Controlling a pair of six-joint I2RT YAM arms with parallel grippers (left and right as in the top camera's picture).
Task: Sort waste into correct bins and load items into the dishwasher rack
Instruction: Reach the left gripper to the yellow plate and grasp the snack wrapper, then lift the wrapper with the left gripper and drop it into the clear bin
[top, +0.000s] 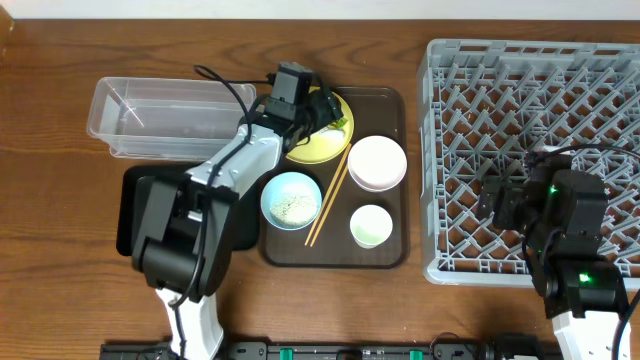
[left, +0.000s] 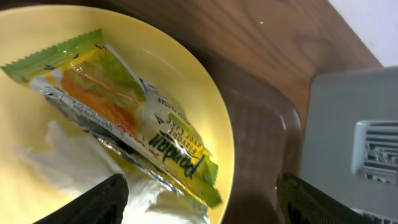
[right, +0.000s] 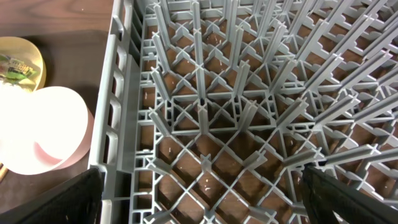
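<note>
The yellow-green snack wrapper (left: 140, 127) lies on the round yellow plate (left: 186, 68), partly on something crumpled and white. My left gripper (left: 202, 205) is open just above the plate's edge, one finger on each side of the wrapper's end. In the overhead view it (top: 322, 110) covers part of the plate (top: 325, 148). The light blue bowl (top: 291, 200) holds white rice-like scraps. The pink-white bowl (top: 377, 163), green-white cup (top: 371, 225) and chopsticks (top: 327, 200) lie on the brown serving tray (top: 385, 255). My right gripper (right: 202, 193) is open and empty over the grey rack (right: 205, 124).
The clear tub (top: 150, 115) stands at the back left. The black tray (top: 135, 215) lies under my left arm. The rack (top: 530, 100) fills the right side. The pink-white bowl (right: 50, 130) sits just left of the rack's wall.
</note>
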